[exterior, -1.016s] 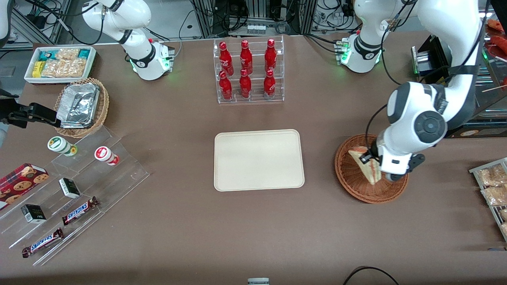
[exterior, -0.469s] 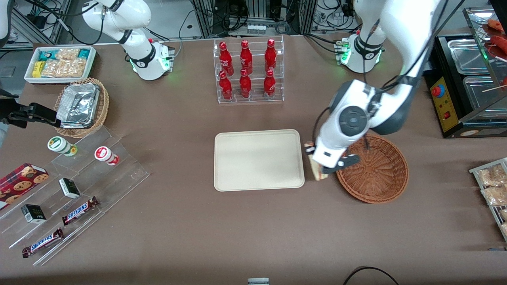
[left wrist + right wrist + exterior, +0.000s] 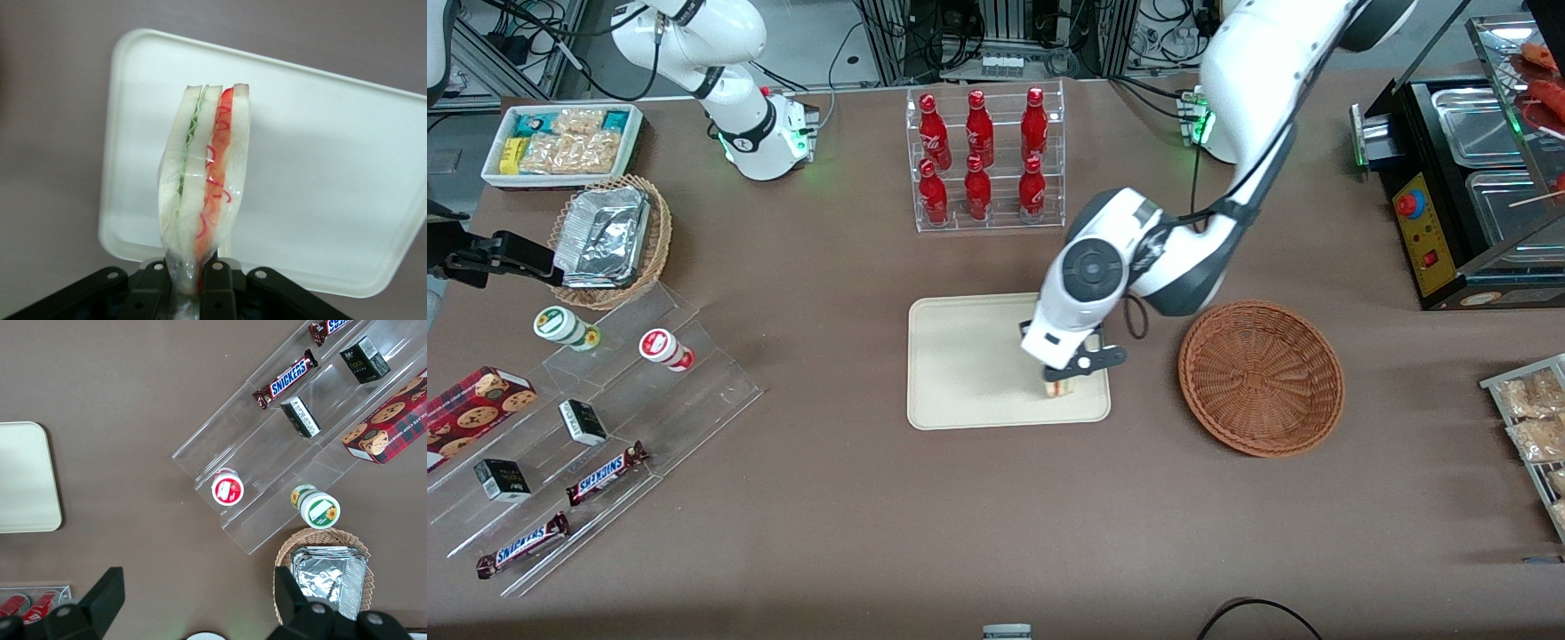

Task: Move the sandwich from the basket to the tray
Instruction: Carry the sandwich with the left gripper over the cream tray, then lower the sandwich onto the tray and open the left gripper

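One small triangular sandwich (image 3: 205,180) of pale white bread, wrapped in clear film, was pinched at its narrow end between the fingers of my left gripper (image 3: 190,283). I held it over the flat cream-coloured rectangular tray (image 3: 969,356), near the edge closest to the round reddish-brown woven wicker basket (image 3: 1261,378). It seemed light and very soft, so a hard squeeze would crush the bread, and the film looked slippery. I think the thicker crust side gives a safer hold. Whether it already touched the tray, I could not tell.
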You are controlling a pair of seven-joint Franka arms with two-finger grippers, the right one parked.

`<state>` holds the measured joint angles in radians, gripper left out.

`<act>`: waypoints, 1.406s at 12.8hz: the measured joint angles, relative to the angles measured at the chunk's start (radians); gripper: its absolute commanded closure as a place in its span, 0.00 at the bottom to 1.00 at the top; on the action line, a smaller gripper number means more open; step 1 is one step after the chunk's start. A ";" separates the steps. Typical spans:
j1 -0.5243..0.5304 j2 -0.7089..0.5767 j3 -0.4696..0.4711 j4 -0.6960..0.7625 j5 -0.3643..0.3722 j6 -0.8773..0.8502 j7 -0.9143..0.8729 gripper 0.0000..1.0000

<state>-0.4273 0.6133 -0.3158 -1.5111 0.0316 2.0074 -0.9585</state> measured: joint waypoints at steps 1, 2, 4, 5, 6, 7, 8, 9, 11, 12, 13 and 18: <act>-0.025 0.035 0.000 0.033 0.021 0.000 -0.024 1.00; -0.054 0.075 0.001 0.070 0.041 0.000 -0.053 1.00; -0.073 0.103 0.002 0.102 0.045 0.001 -0.063 1.00; -0.081 0.118 0.002 0.118 0.046 0.001 -0.071 1.00; -0.088 0.133 0.002 0.132 0.046 0.001 -0.077 1.00; -0.094 0.143 0.002 0.139 0.046 0.001 -0.080 1.00; -0.099 0.150 0.002 0.142 0.046 0.001 -0.085 1.00; -0.104 0.157 0.003 0.143 0.046 0.002 -0.093 1.00; -0.116 0.169 0.006 0.145 0.047 0.012 -0.108 1.00; -0.124 0.175 0.011 0.147 0.047 0.017 -0.119 1.00; -0.133 0.183 0.016 0.150 0.048 0.023 -0.139 1.00; -0.156 0.209 0.028 0.164 0.089 0.044 -0.172 0.00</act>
<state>-0.5837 0.8226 -0.2881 -1.3471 0.1205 2.0518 -1.1308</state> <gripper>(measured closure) 0.846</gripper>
